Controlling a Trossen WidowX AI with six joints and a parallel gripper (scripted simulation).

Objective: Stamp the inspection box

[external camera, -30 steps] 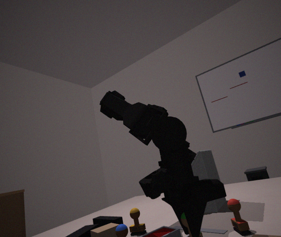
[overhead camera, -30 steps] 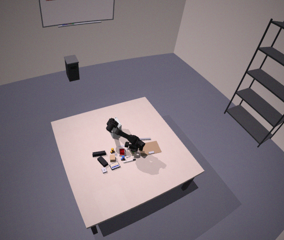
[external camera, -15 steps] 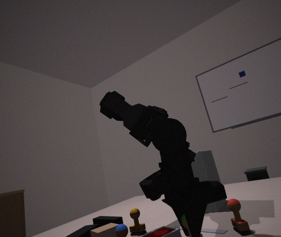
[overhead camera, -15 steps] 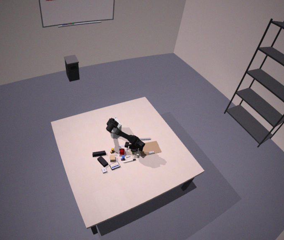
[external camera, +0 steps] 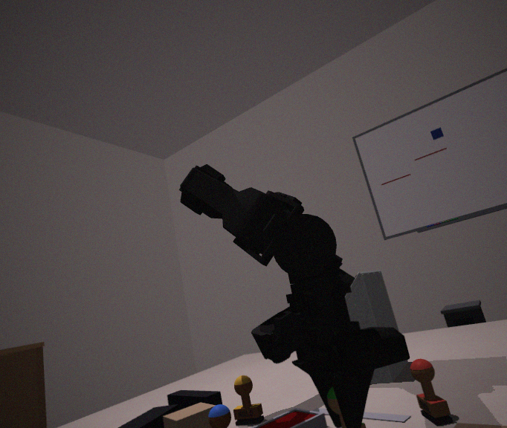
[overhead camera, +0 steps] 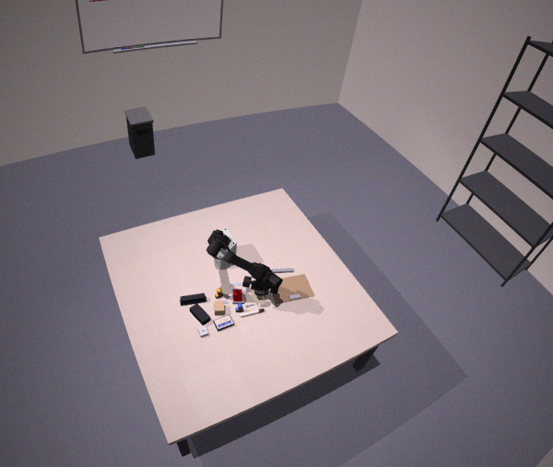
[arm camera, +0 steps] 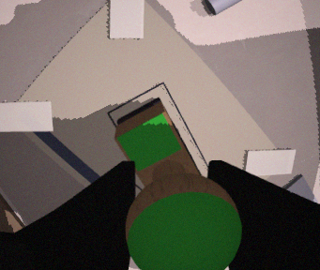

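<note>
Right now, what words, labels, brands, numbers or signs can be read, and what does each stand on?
No text can be read in any view.
Blue-and-white case: markings too small.
Yellow-topped stamp: marks on its base, too small.
Whiteboard: red lines and a blue square, no words.

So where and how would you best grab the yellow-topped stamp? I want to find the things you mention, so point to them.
Probably by the narrow neck under the yellow stamp's (overhead camera: 219,290) (external camera: 243,400) round knob, from straight above, pincer astride it: it stands upright, and the knob flares wider, which should resist slipping.
</note>
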